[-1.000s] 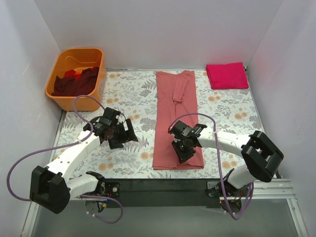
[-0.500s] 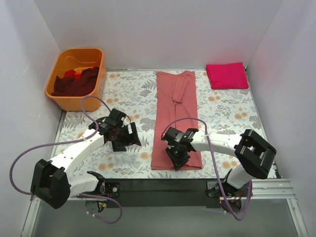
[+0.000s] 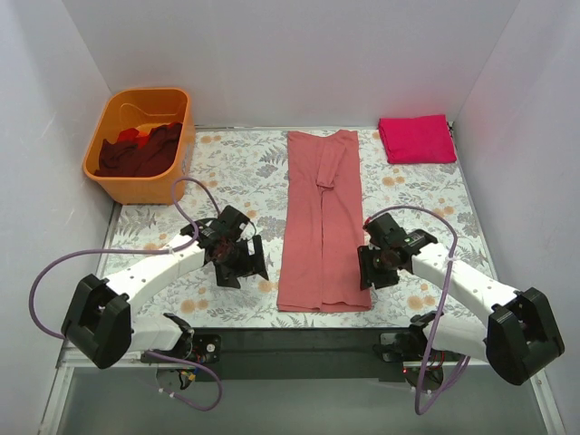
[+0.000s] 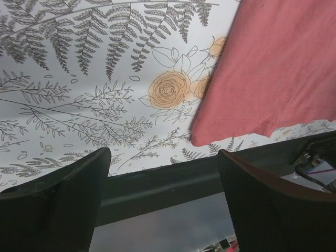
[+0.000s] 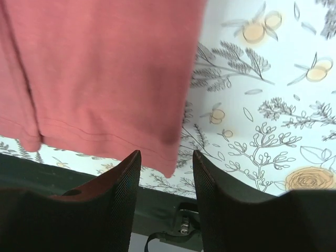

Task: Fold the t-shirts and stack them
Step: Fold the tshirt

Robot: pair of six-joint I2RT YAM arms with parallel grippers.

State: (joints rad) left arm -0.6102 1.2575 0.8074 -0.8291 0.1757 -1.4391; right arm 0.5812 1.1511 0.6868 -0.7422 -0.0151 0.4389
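Observation:
A dusty salmon-pink t-shirt (image 3: 322,217) lies folded into a long narrow strip down the middle of the table. Its near left corner (image 4: 268,79) shows in the left wrist view, its near right corner (image 5: 100,73) in the right wrist view. A bright magenta t-shirt (image 3: 417,139) sits folded at the back right. Dark maroon and red t-shirts (image 3: 140,149) fill the tub. My left gripper (image 3: 246,268) (image 4: 164,157) hovers wide open just left of the strip's near end. On the other side my right gripper (image 3: 372,272) (image 5: 165,157) is open and empty, just right of the near hem.
An orange plastic tub (image 3: 181,113) stands at the back left corner. A floral table cover (image 3: 227,172) spans the table. The black near edge rail (image 3: 299,340) runs just in front of both grippers. White walls close in on three sides.
My right gripper has slid right, off the salmon-pink shirt's near end, and its jaws have widened and let go of the cloth. My left gripper has moved right toward the strip's left edge.

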